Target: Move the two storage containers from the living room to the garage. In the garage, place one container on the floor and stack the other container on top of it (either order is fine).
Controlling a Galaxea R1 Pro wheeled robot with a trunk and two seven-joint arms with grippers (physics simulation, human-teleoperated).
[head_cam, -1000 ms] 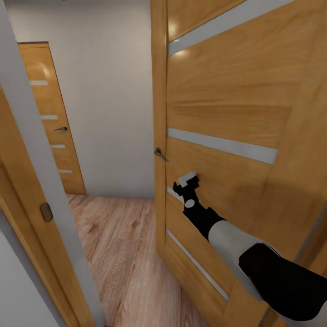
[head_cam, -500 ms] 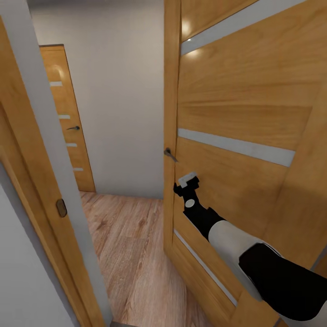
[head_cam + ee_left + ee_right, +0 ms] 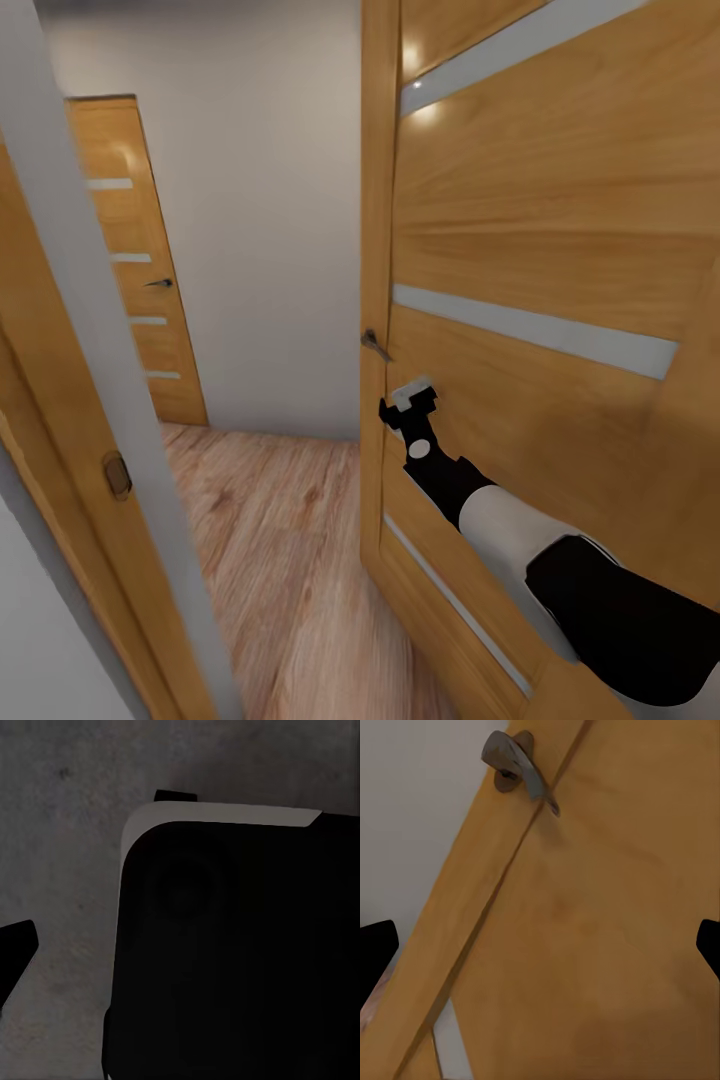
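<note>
- Your right gripper (image 3: 412, 405) hangs just below the door handle (image 3: 376, 345), fingers spread wide in the right wrist view, gripping nothing — push off-centre and the door (image 3: 540, 250) may swing back onto the arm.
- Left gripper: I cannot tell its state.
- The 2 storage containers aren't visible here — clipping the door frame (image 3: 90, 330) could stall you.

Your right arm (image 3: 560, 580) reads in bands: a glossy black upper segment, then a pale grey-white forearm sleeve, then a black wrist housing with a small round white disc on it. Your right gripper (image 3: 413, 405) is black, capped by a light grey block. In the left wrist view, a large matte black body panel (image 3: 240, 960) with rounded corners carries a pale grey rim along one edge.
</note>
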